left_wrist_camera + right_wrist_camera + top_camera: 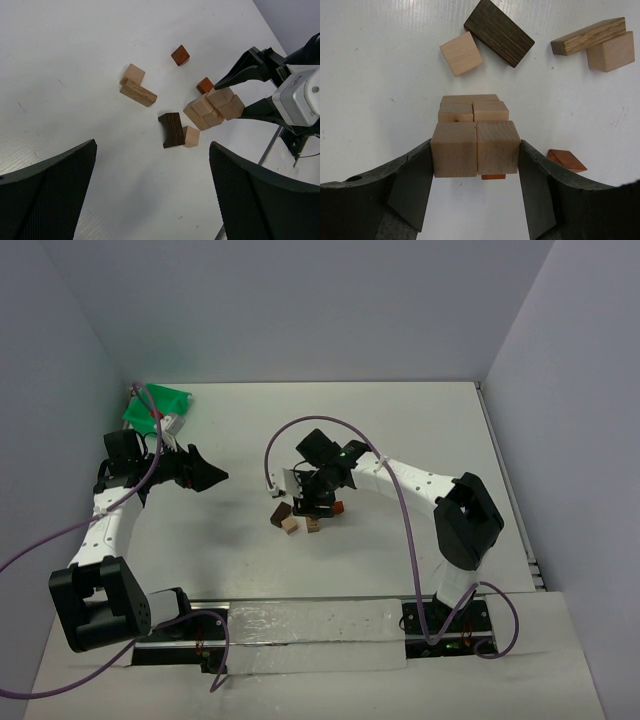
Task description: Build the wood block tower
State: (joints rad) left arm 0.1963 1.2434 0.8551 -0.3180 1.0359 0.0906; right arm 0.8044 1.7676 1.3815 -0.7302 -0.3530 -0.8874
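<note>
My right gripper (pixel 476 150) is shut on two tan cubes (pixel 455 150) pressed side by side. They sit on two more tan cubes (pixel 472 111) atop a tan plank, making one compact tower (pixel 212 107). A reddish block (pixel 493 176) peeks out under the held pair. Loose wood blocks lie around: a dark brown cuboid (pixel 499 32), a tan cube (pixel 461 53), a tan plank (pixel 588 36) leaning on another tan cube (pixel 611 51), and a reddish wedge (pixel 566 160). No other upright tower is in view. My left gripper (pixel 152 200) hangs open and empty, well left of the blocks (pixel 291 522).
A green bin (pixel 155 405) stands at the table's far left corner, behind my left arm (pixel 110 510). Grey walls close in the table on three sides. The right arm's purple cable (pixel 405 530) loops over the middle.
</note>
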